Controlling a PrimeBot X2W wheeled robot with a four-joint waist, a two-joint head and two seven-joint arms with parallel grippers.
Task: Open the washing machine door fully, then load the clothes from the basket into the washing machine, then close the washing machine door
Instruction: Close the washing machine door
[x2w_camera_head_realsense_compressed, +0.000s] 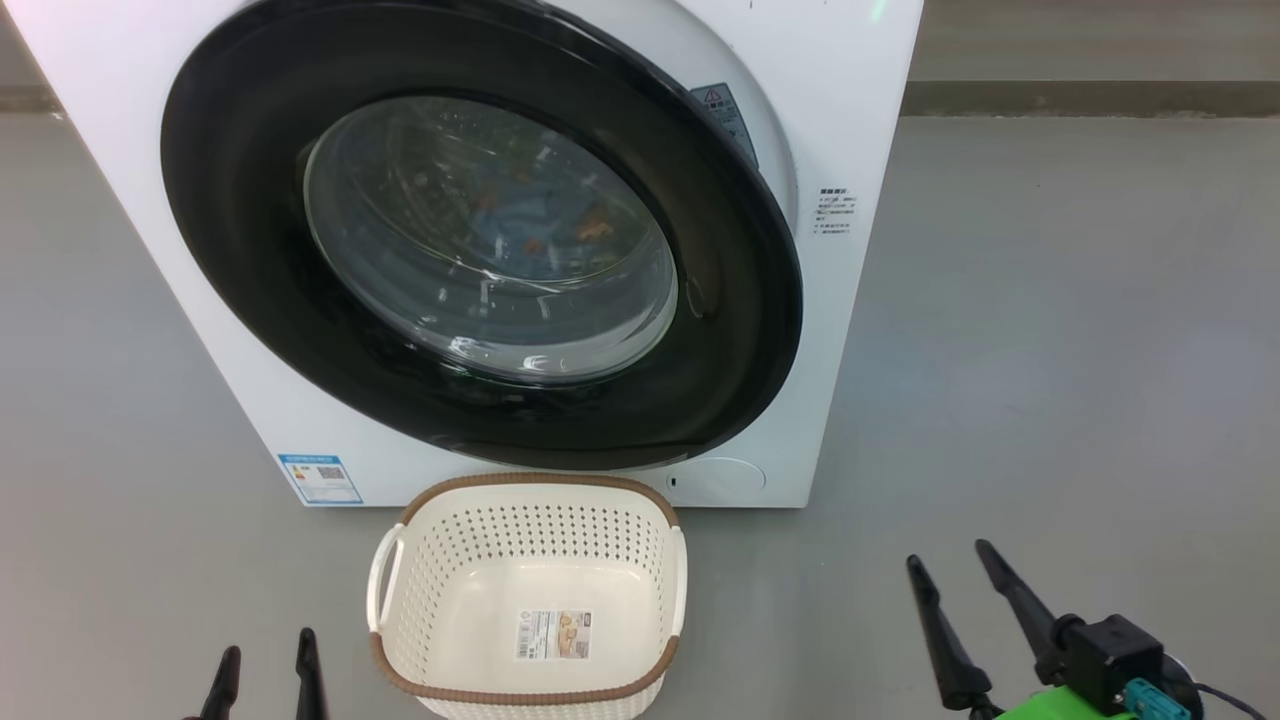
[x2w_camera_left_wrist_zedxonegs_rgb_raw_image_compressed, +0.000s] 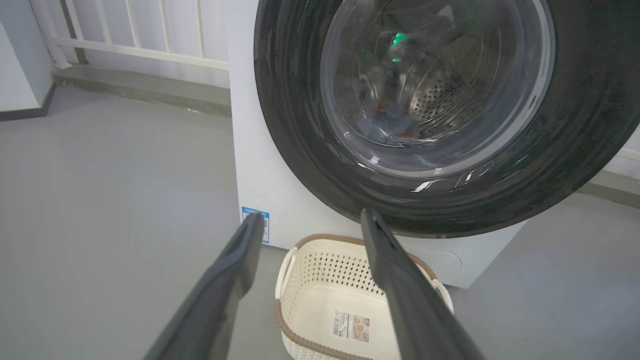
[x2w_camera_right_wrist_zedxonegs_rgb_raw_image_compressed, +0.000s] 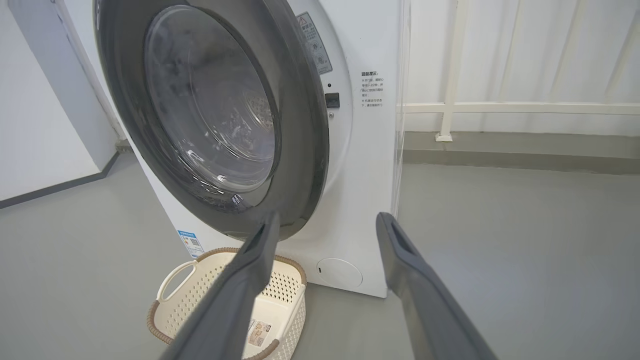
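Grey floor (x2w_camera_head_realsense_compressed: 1050, 350) spreading all round. Head: washing machine (x2w_camera_head_realsense_compressed: 130, 180) standing far, door (x2w_camera_head_realsense_compressed: 250, 270) hanging slightly ajar, clothes (x2w_camera_head_realsense_compressed: 520, 225) lying behind glass, basket (x2w_camera_head_realsense_compressed: 530, 483) sitting near. Left wrist: left gripper (x2w_camera_left_wrist_zedxonegs_rgb_raw_image_compressed: 312, 216) gaping wide, gripping nothing. Right wrist: right gripper (x2w_camera_right_wrist_zedxonegs_rgb_raw_image_compressed: 328, 217) gaping too, nothing in it.

Door (x2w_camera_head_realsense_compressed: 250, 250) ring glossy blk, glass centre; basket (x2w_camera_head_realsense_compressed: 440, 560) prob. plastic.
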